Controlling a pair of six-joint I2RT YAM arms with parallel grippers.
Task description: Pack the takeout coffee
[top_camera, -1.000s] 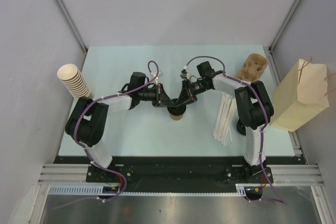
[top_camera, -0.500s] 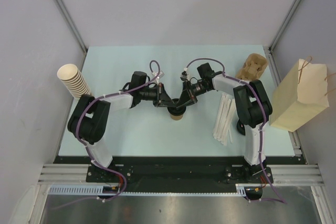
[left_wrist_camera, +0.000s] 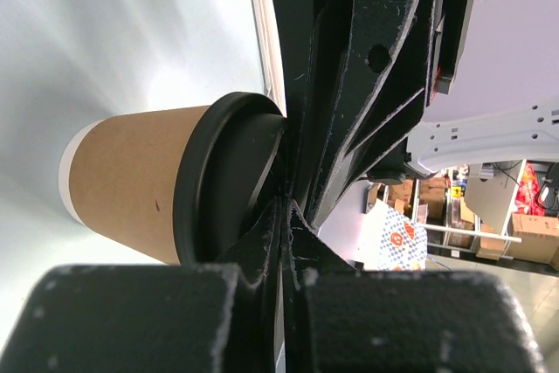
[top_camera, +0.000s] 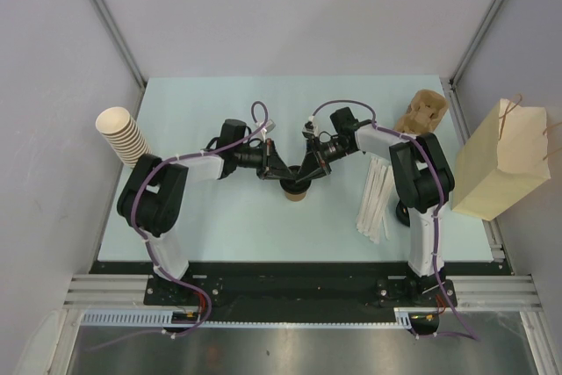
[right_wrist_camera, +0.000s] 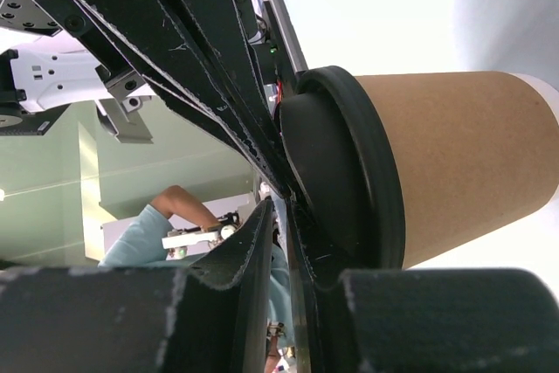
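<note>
The small tan-brown paper cup (top_camera: 297,192) stands upright at the table's middle with a black lid (left_wrist_camera: 218,183) on it. My left gripper (top_camera: 283,175) and right gripper (top_camera: 306,173) meet over the cup, both shut, tips resting against the lid's top. In the left wrist view the cup (left_wrist_camera: 131,183) lies left of my shut gripper (left_wrist_camera: 286,209). In the right wrist view the cup (right_wrist_camera: 463,163) and lid (right_wrist_camera: 349,172) lie right of my shut gripper (right_wrist_camera: 281,209). The brown pulp carrier tray (top_camera: 421,111) sits at the back right, apart from both grippers.
A tall stack of nested tan cups (top_camera: 123,133) leans at the left edge. A tan paper bag (top_camera: 505,164) stands at the right edge. Several white paper-wrapped sticks (top_camera: 376,195) lie beside the right arm's base.
Both grippers stay on the cup's lid. The left arm's elbow has shifted slightly to the right. The cup has not moved.
</note>
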